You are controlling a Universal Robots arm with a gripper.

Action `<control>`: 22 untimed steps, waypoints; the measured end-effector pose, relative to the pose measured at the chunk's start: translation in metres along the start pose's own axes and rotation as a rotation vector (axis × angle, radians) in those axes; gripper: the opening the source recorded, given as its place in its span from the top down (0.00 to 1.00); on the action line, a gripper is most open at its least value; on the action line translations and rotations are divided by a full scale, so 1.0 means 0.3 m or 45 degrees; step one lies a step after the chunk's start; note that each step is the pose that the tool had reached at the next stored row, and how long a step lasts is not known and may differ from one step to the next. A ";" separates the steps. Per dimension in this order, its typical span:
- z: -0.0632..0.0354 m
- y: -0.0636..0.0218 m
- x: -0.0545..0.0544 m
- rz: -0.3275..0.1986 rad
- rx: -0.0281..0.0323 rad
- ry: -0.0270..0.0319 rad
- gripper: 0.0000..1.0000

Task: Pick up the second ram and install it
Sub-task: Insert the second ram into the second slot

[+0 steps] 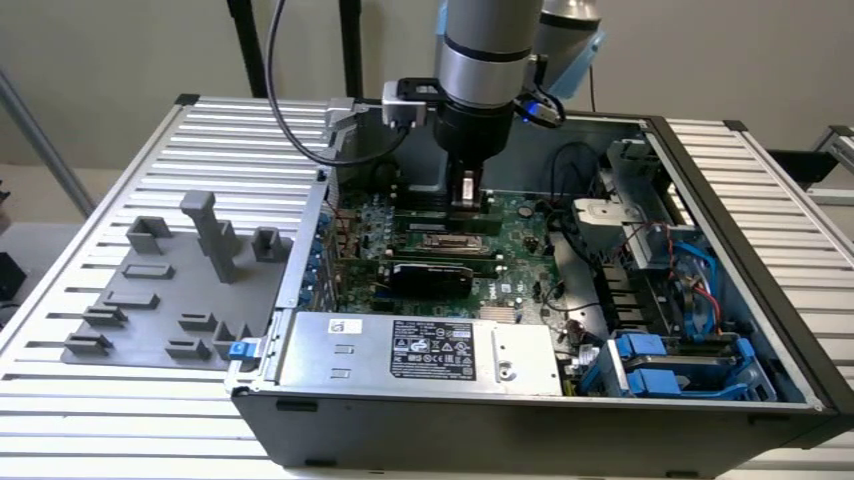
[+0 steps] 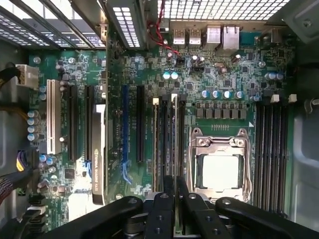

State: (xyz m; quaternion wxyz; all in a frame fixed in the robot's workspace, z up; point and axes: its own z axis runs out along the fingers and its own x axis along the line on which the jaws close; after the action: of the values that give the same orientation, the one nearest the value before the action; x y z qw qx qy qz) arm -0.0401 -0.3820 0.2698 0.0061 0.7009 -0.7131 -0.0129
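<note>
Nearest the wrist camera, the claw (image 2: 175, 199) has its black fingers (image 2: 163, 209) drawn close together on the ram (image 2: 174, 134), a thin stick seen edge-on, pale along its upper edge, running straight away from the fingers; it is held upright at the dark memory slots just beside the CPU socket (image 2: 219, 167), with the board's green barely showing from this angle; whether it is fully seated I cannot tell. Beyond it the motherboard (image 2: 149, 69) spreads out green and crowded with small capacitors; a graphics card (image 2: 98, 149) lies on the far side of the expansion slots from the socket; the rear ports (image 2: 204, 35) sit at the case wall.

From the exterior view, the PSU (image 1: 427, 350) lies at the near edge of the open case (image 1: 534, 430); deeper in, the arm (image 1: 487, 60) reaches straight down so the claw (image 1: 467, 195) holds the ram at the motherboard (image 1: 514, 240); the grey fixture (image 1: 174, 290) rests on the slatted tabletop (image 1: 240, 130) to the exterior view's left, well apart from the claw.
</note>
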 end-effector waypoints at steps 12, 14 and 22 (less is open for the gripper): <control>0.073 -0.009 -0.002 0.000 0.0001 -0.0001 1.00; 0.085 -0.010 -0.003 0.000 0.0001 -0.0001 1.00; 0.119 -0.012 -0.009 0.004 0.0001 -0.0002 1.00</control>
State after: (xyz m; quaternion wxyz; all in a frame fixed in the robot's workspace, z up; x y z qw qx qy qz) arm -0.0375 -0.3791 0.2341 0.0061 0.6998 -0.7142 -0.0129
